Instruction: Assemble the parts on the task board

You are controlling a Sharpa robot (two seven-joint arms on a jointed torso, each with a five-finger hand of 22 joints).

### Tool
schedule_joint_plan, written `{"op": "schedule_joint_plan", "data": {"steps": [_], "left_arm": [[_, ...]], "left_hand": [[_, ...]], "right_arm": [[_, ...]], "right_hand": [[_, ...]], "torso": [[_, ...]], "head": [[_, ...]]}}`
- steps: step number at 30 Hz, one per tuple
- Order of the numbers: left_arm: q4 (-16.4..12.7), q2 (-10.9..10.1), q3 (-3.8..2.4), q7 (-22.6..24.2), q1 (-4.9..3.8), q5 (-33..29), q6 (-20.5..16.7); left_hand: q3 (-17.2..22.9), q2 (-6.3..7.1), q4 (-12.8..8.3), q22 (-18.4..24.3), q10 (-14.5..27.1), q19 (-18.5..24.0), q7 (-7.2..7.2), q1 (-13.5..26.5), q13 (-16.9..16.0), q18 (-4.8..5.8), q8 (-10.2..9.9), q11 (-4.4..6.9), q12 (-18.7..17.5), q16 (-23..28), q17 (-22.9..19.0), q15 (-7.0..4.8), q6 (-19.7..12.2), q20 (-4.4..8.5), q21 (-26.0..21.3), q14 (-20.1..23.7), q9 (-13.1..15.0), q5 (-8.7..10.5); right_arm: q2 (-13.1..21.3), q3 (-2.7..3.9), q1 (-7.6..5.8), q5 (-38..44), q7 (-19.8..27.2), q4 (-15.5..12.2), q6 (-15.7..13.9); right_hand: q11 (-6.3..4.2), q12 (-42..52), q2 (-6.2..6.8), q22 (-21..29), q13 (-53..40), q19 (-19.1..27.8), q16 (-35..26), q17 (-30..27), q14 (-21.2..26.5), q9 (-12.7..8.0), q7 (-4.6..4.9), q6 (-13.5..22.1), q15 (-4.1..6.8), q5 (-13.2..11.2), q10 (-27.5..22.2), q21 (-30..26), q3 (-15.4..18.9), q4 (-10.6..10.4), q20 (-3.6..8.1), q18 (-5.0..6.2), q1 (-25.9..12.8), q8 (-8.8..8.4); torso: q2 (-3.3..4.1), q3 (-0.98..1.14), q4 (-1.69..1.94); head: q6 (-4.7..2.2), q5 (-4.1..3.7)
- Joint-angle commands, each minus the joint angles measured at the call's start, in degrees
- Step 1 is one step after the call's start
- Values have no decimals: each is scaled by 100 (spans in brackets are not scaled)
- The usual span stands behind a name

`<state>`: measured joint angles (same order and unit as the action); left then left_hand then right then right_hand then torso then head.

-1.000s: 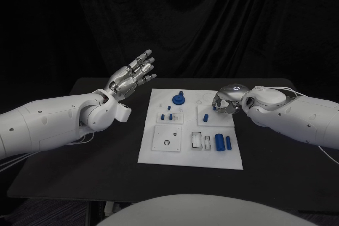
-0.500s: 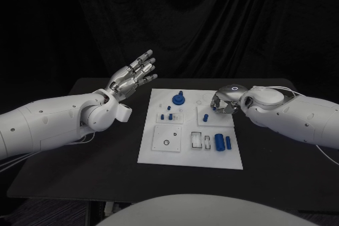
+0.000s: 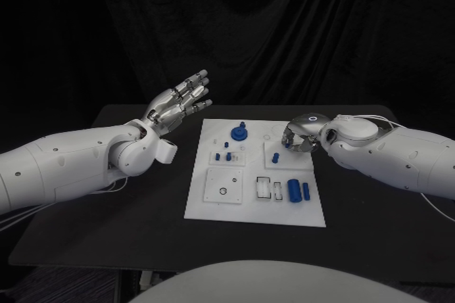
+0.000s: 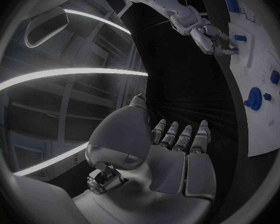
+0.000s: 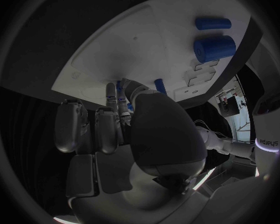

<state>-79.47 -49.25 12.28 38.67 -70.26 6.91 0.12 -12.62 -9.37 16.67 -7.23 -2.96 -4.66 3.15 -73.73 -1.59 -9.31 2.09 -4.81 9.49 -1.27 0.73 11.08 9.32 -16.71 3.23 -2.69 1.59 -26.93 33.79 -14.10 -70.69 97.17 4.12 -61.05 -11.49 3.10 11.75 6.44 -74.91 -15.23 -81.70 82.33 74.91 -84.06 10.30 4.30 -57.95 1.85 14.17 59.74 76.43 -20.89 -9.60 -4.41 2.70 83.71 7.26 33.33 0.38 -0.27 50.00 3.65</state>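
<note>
1. Looking down from the head view: the white board (image 3: 256,178) lies in the middle of the black table (image 3: 114,204). Small blue parts sit on it: a round knobbed part (image 3: 240,133) at the far edge, short pegs (image 3: 223,156) standing in the plate below it, a single peg (image 3: 276,158) to their right, and a thick cylinder (image 3: 295,189) beside a thin one (image 3: 306,190) nearer the robot. The left robot hand (image 3: 178,102) is raised off to the board's left, fingers spread, holding nothing. The right robot hand (image 3: 302,136) is curled low over the board's far right corner.

2. From the left wrist view: the left robot hand (image 4: 171,149) shows a bare palm with straight fingers, well apart from the board (image 4: 255,79). The right robot hand (image 4: 213,39) is at the board's edge with a blue bit (image 4: 239,37) just beside its fingertips; I cannot tell whether it is touching.

3. From the right wrist view: the right robot hand (image 5: 127,129) has fingers bent toward a slim blue peg (image 5: 160,86) and another blue sliver (image 5: 119,88) between them. Whether it grips is hidden, so I cannot tell.

4. Handling, as a judgement: the parts look like rigid, light plastic, smooth and prone to roll or tip. A peg is best pinched across its upper shank, kept upright; the cylinders across their middle.
</note>
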Motion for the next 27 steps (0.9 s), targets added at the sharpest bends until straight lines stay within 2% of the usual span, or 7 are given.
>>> {"op": "schedule_joint_plan", "data": {"steps": [1, 7, 13, 21, 24, 27], "left_arm": [[3, 8, -5, 78, 12, -6, 103], [-4, 9, -5, 67, 17, -6, 129], [-23, 13, -5, 51, 27, -6, 158], [0, 11, -5, 43, 39, -6, 163], [2, 8, -5, 37, 43, -6, 165], [5, 2, -5, 32, 48, -6, 165]], "left_hand": [[0, 10, -18, 0, 1, -40, -31, -52, -3, -22, 24, -55, 23, -23, 3, 46, 5, -8, 20, -3, 1, -35], [5, -8, -20, 3, 4, -42, -44, -63, -2, -16, 27, -61, 17, -21, 3, 51, 7, -9, 21, -1, 0, -70], [11, -28, -22, -1, 7, -50, -65, -75, -2, -9, 31, -72, 16, -19, 2, 59, 11, -12, 26, 0, 0, -104], [18, -44, -24, -5, 9, -59, -70, -85, -1, -3, 32, -79, 13, -19, 3, 64, 8, -14, 32, -1, 0, -131], [24, -61, -23, -8, 8, -65, -72, -91, -2, 1, 32, -84, 17, -20, 3, 68, 2, -15, 35, -4, -1, -142], [29, -71, -25, -11, 8, -69, -73, -97, -2, 4, 32, -88, 16, -20, 3, 70, 2, -16, 38, -4, -1, -149]], "right_arm": [[-5, 2, 26, 11, -109, 26, 7], [-54, 3, 53, 11, -142, 81, -9], [-77, 3, 64, 11, -159, 105, -33], [-84, 3, 68, 11, -155, 121, -179], [-72, 3, 69, 11, -137, 122, -273], [-47, 3, 69, 11, -123, 103, -377]], "right_hand": [[-67, 31, -2, -1086, -8, 28, -25, 108, -17, 45, 34, -88, 30, 16, 17, -21, -5, 56, 5, 53, 48, 62], [-81, 27, -30, -1086, -1, 31, -32, 95, -13, 80, 18, -139, 39, 17, 21, -23, -32, 89, 13, 53, 61, 88], [-112, 10, -83, -1077, 21, 51, -55, 58, 5, 185, 20, -317, 65, 13, 37, -52, -79, 201, 38, 60, 123, 185], [-151, 23, -124, -1072, 43, 63, -94, -3, 25, 304, 9, -474, 92, 10, 210, -69, -102, 305, 63, 64, 157, 273], [-157, 20, -127, -1078, 62, 49, -90, 5, 10, 366, 7, -541, 101, 11, 327, -50, -98, 336, 73, 59, 143, 310], [-158, 17, -123, -1078, 71, 47, -96, -4, 10, 390, 9, -564, 103, 11, 374, -49, -98, 351, 77, 58, 140, 321]], "torso": [[-1, 0, -2], [2, 0, 0], [6, 0, 3], [8, -4, -2], [8, -4, 8], [0, -6, 7]], "head": [[0, 13], [0, 20], [0, 27], [0, 43], [0, 42], [0, 66]]}}
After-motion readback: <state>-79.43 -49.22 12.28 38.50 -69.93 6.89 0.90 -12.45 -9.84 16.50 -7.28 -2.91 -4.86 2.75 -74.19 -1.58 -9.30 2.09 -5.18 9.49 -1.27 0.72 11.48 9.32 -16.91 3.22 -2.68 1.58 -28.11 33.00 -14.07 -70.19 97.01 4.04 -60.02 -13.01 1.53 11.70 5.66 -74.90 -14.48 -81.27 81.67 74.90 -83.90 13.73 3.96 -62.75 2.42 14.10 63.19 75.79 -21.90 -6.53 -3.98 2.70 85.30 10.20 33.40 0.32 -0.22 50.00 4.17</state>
